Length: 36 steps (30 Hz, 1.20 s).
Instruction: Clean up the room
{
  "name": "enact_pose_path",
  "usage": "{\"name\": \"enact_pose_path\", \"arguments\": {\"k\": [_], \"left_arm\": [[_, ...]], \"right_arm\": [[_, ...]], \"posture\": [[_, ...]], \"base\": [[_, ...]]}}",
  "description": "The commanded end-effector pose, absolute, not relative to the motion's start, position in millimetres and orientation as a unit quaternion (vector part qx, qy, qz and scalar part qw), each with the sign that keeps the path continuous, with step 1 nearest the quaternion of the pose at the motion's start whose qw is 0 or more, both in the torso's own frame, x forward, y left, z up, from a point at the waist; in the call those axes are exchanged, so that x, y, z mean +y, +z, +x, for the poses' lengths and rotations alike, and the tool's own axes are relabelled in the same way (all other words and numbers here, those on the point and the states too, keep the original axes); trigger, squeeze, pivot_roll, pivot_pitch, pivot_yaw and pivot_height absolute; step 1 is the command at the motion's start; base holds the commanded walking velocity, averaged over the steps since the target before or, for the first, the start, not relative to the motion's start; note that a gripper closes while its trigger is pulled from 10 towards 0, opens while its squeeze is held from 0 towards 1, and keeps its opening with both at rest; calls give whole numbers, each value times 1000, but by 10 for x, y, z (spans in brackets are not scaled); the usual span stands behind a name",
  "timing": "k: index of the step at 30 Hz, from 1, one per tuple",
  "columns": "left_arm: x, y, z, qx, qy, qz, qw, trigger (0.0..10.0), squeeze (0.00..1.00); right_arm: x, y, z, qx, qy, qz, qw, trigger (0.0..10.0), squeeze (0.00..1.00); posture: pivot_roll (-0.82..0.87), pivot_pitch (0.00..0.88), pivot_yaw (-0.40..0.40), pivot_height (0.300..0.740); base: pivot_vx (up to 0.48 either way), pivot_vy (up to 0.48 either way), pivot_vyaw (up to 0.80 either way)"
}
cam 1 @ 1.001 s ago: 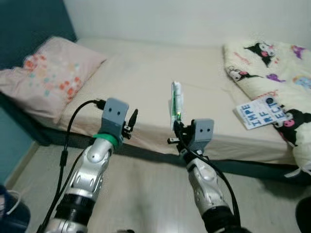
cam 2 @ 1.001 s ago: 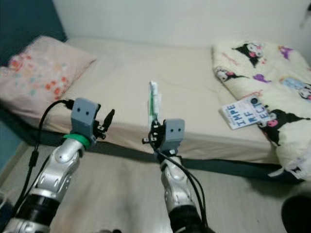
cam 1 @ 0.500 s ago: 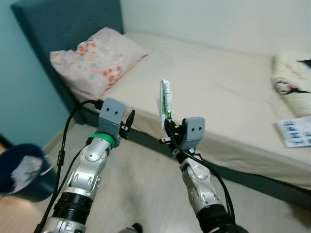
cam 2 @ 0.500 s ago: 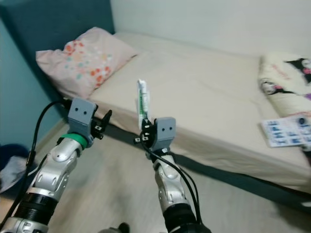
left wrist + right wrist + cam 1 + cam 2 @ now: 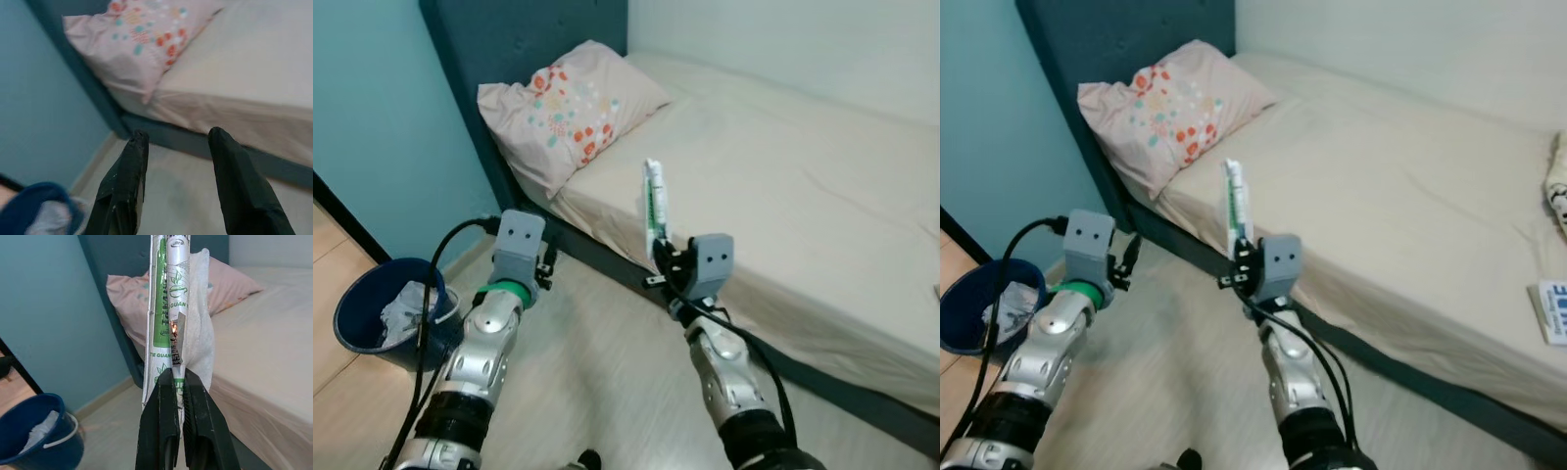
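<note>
My right gripper (image 5: 664, 260) is shut on a white and green plastic wrapper (image 5: 653, 204) that stands upright above its fingers; in the right wrist view the wrapper (image 5: 177, 318) is pinched between the two black fingers (image 5: 165, 431). My left gripper (image 5: 548, 262) is raised beside it with its fingers (image 5: 127, 181) open and nothing between them. A blue bin (image 5: 374, 315) holding crumpled white trash sits on the floor at the far left by the teal wall, also seen as the blue bin (image 5: 36, 435) in the right wrist view.
A bed (image 5: 783, 186) with a beige sheet runs across the right, with a dark frame along its near edge. A pink patterned pillow (image 5: 570, 103) lies at its head against the dark headboard (image 5: 509, 59). Light wooden floor (image 5: 607, 392) lies in front.
The camera has swung left: the bin and teal wall have come into view and the patterned blanket has left. The wrapper stays pinched in my right gripper.
</note>
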<state>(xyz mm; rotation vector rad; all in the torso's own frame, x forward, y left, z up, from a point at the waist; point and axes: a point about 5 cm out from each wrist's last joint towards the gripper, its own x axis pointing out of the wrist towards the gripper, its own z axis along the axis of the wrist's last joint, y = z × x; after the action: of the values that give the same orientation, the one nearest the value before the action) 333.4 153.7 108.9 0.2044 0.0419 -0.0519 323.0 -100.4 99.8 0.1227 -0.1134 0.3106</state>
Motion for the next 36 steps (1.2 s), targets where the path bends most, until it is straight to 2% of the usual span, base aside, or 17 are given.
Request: {"name": "enact_pose_path", "arguments": {"k": [1, 6, 11, 36], "left_arm": [[1655, 964, 3271, 33, 2, 125, 992, 10000, 0], [1801, 906, 3210, 43, 50, 116, 991, 10000, 0], [1840, 912, 3186, 36, 67, 93, 993, 10000, 0], [1722, 997, 3244, 9, 43, 102, 994, 10000, 0]], "right_arm": [[-978, 890, 3181, -33, 161, 64, 984, 10000, 0], [-988, 876, 3186, -24, 173, 57, 983, 10000, 0], [-962, 885, 3216, -19, 188, 51, 981, 10000, 0], [-935, 887, 3221, -20, 187, 56, 981, 10000, 0]], "posture": [[-24, 0, 68, 735], [-12, 0, 30, 735], [0, 0, 16, 735], [-6, 0, 44, 735]], "base": [[0, 0, 712], [0, 0, 706], [0, 0, 700], [0, 0, 697]]}}
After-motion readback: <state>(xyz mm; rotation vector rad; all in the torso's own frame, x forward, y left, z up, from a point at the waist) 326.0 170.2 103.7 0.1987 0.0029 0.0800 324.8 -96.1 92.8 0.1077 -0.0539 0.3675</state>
